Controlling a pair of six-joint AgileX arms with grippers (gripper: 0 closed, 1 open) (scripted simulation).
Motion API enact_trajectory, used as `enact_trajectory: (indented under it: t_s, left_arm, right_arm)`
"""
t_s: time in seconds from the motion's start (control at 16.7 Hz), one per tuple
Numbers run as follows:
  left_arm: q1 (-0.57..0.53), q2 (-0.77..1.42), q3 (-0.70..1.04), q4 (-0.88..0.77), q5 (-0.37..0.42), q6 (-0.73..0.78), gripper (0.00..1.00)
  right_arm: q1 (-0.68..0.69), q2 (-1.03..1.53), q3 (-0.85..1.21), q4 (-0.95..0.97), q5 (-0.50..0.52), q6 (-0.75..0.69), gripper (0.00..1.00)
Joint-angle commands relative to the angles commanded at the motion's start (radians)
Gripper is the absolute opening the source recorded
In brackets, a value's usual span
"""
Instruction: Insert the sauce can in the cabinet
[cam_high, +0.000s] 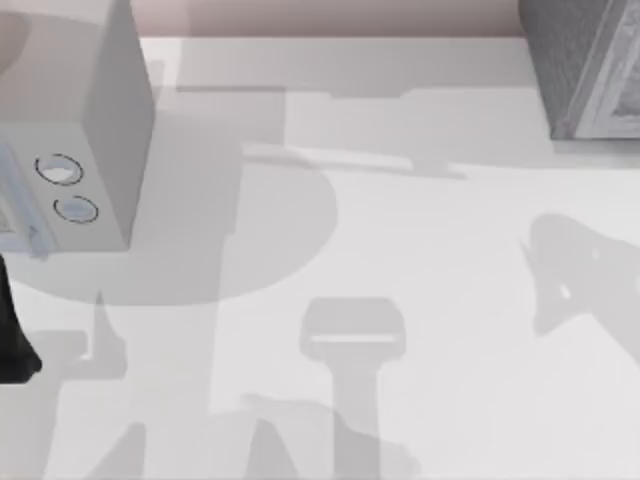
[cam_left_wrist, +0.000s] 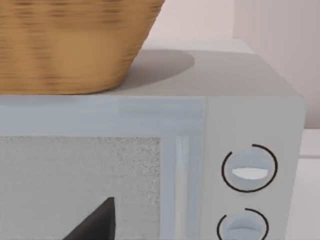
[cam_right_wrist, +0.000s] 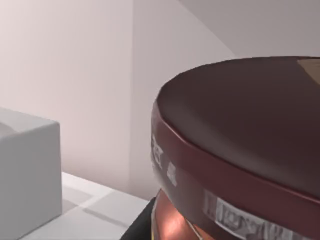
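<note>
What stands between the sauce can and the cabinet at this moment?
Nothing visible does. The sauce can sits right at the right wrist camera. The cabinet stands at the table's far right corner, and the tabletop before it is bare. The pale box with dials stands far left.

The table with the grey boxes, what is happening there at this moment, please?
The sauce can with the dark maroon lid sits very close before the right wrist camera, so the right arm probably carries it, though the grip itself is not visible. The dark grey speckled cabinet stands at the table's far right corner. At the left is a pale grey box with two round dials; the left wrist view shows a woven tan basket on top of it. A dark part of the left arm is at the left edge.
</note>
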Motion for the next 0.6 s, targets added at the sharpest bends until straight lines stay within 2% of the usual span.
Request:
enact_trajectory:
  t_s: [0.3, 0.42, 0.6]
  left_arm:
    - [0.0, 0.0, 0.0, 0.0, 0.0, 0.0, 1.0]
    - [0.0, 0.0, 0.0, 0.0, 0.0, 0.0, 1.0]
    - [0.0, 0.0, 0.0, 0.0, 0.0, 0.0, 1.0]
  right_arm:
    - [-0.028, -0.391, -0.227, -0.27, 0.34, -0.013, 0.0]
    - [-0.029, -0.501, -0.292, -0.342, 0.427, -0.021, 0.0]
    - [-0.022, -0.587, -0.336, -0.393, 0.492, -0.03, 0.0]
